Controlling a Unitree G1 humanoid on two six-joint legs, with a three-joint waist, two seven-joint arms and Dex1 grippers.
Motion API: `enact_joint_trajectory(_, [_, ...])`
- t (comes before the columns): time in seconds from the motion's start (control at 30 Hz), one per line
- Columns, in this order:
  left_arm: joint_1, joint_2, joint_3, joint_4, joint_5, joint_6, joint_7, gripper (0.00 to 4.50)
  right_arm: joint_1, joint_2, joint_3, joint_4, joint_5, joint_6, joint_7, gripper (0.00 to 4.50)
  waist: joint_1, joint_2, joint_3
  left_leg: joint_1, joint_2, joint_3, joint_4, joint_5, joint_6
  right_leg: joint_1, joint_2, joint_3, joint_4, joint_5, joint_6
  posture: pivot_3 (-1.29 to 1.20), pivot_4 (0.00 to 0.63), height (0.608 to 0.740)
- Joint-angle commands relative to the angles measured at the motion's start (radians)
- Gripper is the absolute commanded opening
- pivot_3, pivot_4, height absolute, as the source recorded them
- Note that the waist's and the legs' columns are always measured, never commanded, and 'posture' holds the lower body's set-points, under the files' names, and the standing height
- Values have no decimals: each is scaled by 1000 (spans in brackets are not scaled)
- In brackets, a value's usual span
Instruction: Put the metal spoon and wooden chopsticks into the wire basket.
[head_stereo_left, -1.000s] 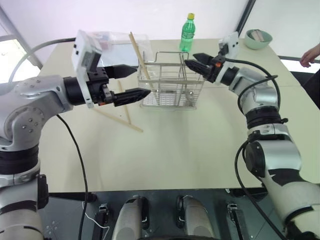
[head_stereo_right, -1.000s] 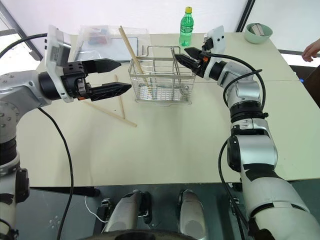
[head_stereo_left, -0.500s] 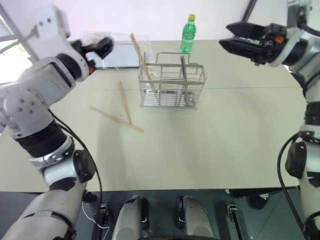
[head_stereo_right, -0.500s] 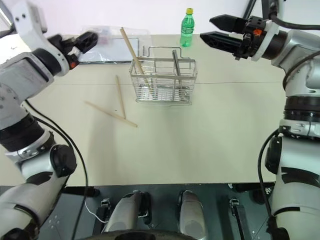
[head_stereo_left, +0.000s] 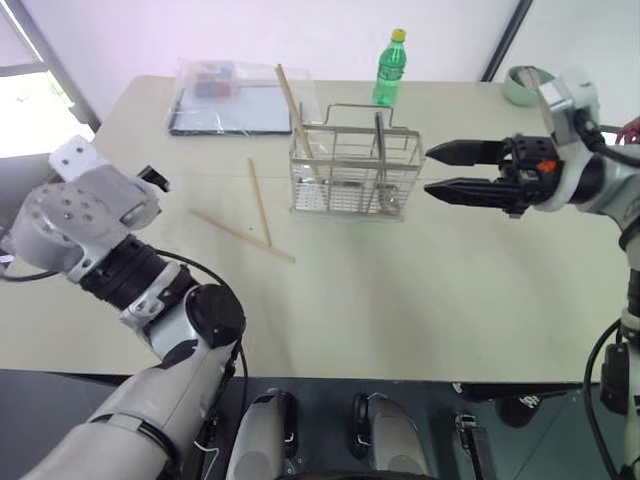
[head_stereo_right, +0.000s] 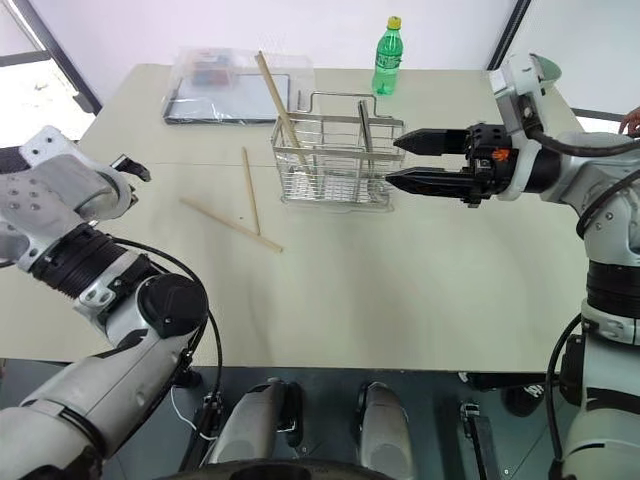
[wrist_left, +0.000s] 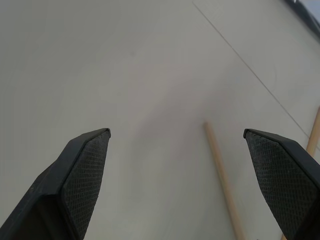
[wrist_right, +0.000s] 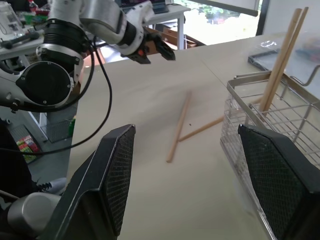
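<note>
Chopsticks mid-table (head_stereo_right: 330, 300), unobstructed.

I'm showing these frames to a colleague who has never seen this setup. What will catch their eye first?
Probably the wire basket in the middle of the table, with wooden chopsticks leaning out of its left end. Right beside it hangs the right gripper, open and empty, pointing at its right end. Next, two more chopsticks lying loose on the table left of the basket.
</note>
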Motion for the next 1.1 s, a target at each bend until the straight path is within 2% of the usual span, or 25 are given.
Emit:
enact_joint_trajectory(0.03, [-33, 6, -23, 187, 26, -154, -26, 4500, 12, 8, -36, -49, 34, -4, -29, 3351, 5, 0, 0, 0, 0, 0, 0, 0, 0, 0, 0, 0, 0, 0, 0, 0, 150, 707])
enact_joint_trajectory(0.5, [-63, 139, -164, 878, 22, -619, -76, 4500, 100, 29, -94, -153, 117, 16, -157, 3351, 11, -1, 0, -2, 1, 1, 0, 0, 4, -3, 0, 0, 1, 1, -1, 0, 150, 707])
enact_joint_trajectory(0.6, [-77, 159, -185, 968, 10, -692, -79, 4500, 111, 29, -104, -165, 131, 16, -180, 3351, 11, -1, 0, -1, 1, 2, 0, -1, 5, -3, -1, 0, 1, 1, -1, 0, 150, 707])
enact_joint_trajectory(0.77, [-100, 175, -206, 1035, -17, -752, -73, 2203, 133, 18, -112, -184, 146, 13, -196, 3412, 12, 0, 0, -1, 1, 2, 0, -1, 6, -3, -1, 0, 1, 1, -1, 0, 150, 707])
enact_joint_trajectory(0.9, [-112, 186, -213, 1062, -34, -782, -67, 97, 133, 12, -113, -182, 150, 11, -202, 3412, 14, -1, 0, -1, 0, 1, 0, -2, 6, -2, -1, 0, 1, 1, -1, 0, 150, 707])
enact_joint_trajectory(1.1, [-124, 203, -221, 1090, -58, -820, -55, 37, 107, 16, -100, -164, 149, 10, -210, 3412, 11, -1, 0, -1, 1, 2, 0, -2, 6, -3, -1, 0, 1, 1, -1, 0, 150, 707])
